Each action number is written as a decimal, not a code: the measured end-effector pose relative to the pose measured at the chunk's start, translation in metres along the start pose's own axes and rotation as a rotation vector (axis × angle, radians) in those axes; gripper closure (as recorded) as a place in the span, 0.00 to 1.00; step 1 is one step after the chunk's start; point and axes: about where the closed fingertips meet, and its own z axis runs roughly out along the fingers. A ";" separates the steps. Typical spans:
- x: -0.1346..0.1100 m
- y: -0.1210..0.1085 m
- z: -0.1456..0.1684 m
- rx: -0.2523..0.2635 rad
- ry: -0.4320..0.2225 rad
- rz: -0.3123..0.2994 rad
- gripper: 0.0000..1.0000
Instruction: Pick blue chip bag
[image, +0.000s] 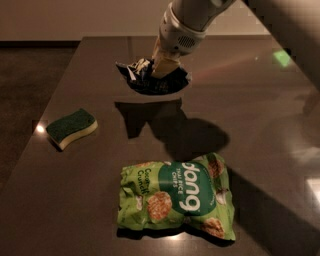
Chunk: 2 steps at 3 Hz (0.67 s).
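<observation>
Your claw (162, 65) is clamped on the blue chip bag (149, 82), so it hangs above the counter (260, 115).

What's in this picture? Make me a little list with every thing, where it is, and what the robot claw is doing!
claw: top middle, shut on the blue chip bag
blue chip bag: crumpled, held up off the table
shadow: on the table under the held bag
green chip bag: lying flat at the front
sponge: left side, apart from both bags
table: dark and shiny
</observation>
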 end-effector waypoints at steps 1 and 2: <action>-0.012 -0.008 -0.031 0.039 -0.036 -0.094 1.00; -0.029 -0.016 -0.060 0.087 -0.078 -0.173 1.00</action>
